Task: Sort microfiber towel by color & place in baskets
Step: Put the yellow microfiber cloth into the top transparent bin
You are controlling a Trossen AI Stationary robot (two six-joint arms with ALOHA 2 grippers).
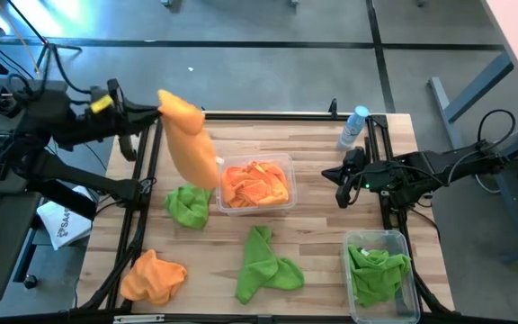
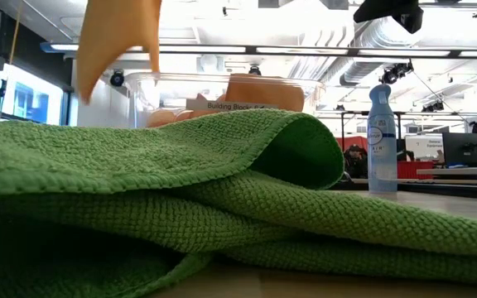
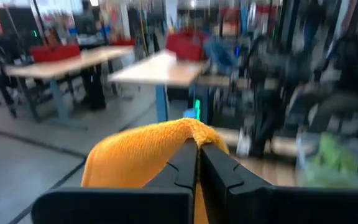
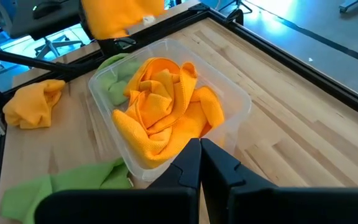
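My left gripper (image 1: 159,106) is raised over the table's far left part and is shut on an orange microfiber towel (image 1: 190,139), which hangs toward the middle basket (image 1: 286,164). That clear basket holds several orange towels (image 4: 160,112). My right gripper (image 4: 199,149) is shut and empty, hovering just right of it. A green towel (image 1: 188,205) lies beside the basket's left wall. Another green towel (image 1: 266,265) and an orange one (image 1: 151,276) lie near the front edge. The right basket (image 1: 405,297) holds a green towel (image 1: 376,270). My left gripper pinches the orange towel between its two fingers at a bunched top fold (image 3: 188,127); how many layers, I cannot tell. The towel is lifted clear of the table and hangs slack below the fingers, its lower end (image 1: 203,173) close to the middle basket's left side.
A clear spray bottle with a blue cap (image 1: 353,128) stands at the far right of the table. A black frame rail (image 1: 268,114) runs along the table's edges. Bare wood lies between the two baskets (image 1: 322,243). In the low view the green towel (image 2: 180,190) fills the foreground.
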